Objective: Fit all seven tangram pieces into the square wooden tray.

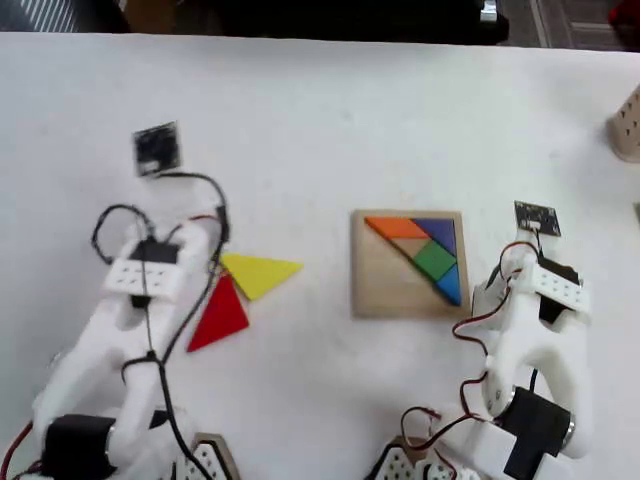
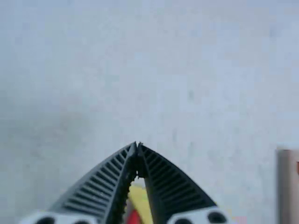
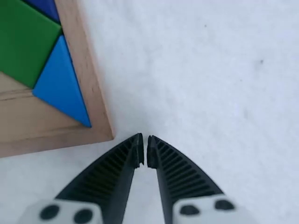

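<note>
The square wooden tray [image 1: 380, 290] lies right of centre and holds an orange piece [image 1: 397, 228], a dark blue triangle [image 1: 438, 231], a green square [image 1: 435, 260] and a light blue triangle [image 1: 450, 284]. A yellow triangle [image 1: 258, 273] and a red triangle [image 1: 218, 313] lie loose on the table beside the left arm [image 1: 150, 272]. My left gripper [image 2: 138, 147] is shut and empty above the table, and the yellow triangle [image 2: 139, 201] peeks out between its fingers. My right gripper [image 3: 144, 140] is shut and empty just off the tray's corner [image 3: 100, 116], near the light blue triangle [image 3: 60, 84].
The tray's lower-left half is bare wood. Its edge [image 2: 286, 186] appears in the left wrist view. A small dark board [image 1: 157, 149] with a cable is mounted on the end of the left arm. Another board [image 1: 537, 217] is mounted on the end of the right arm [image 1: 540, 300]. A wooden object [image 1: 627, 125] stands at the far right edge.
</note>
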You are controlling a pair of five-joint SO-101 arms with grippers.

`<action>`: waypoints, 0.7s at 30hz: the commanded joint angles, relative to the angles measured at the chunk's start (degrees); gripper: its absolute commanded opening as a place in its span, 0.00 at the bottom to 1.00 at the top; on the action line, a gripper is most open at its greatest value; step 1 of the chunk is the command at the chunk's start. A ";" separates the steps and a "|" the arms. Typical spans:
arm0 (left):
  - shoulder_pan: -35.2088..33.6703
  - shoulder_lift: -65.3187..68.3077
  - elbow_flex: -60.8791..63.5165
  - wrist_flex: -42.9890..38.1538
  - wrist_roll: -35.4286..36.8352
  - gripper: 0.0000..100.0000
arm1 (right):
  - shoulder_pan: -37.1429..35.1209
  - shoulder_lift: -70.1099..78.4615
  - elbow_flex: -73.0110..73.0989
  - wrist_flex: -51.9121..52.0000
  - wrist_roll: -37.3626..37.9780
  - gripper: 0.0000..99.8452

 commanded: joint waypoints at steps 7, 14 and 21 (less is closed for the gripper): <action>-17.45 -8.22 8.35 0.00 -18.73 0.03 | -4.09 -3.12 -0.44 -0.31 0.79 0.02; -24.22 -8.13 5.10 0.00 -18.90 0.03 | -14.02 -18.51 -4.66 10.59 0.62 0.02; -32.48 -8.04 2.29 0.26 -11.34 0.06 | -38.55 -31.69 -4.84 14.64 -0.44 0.02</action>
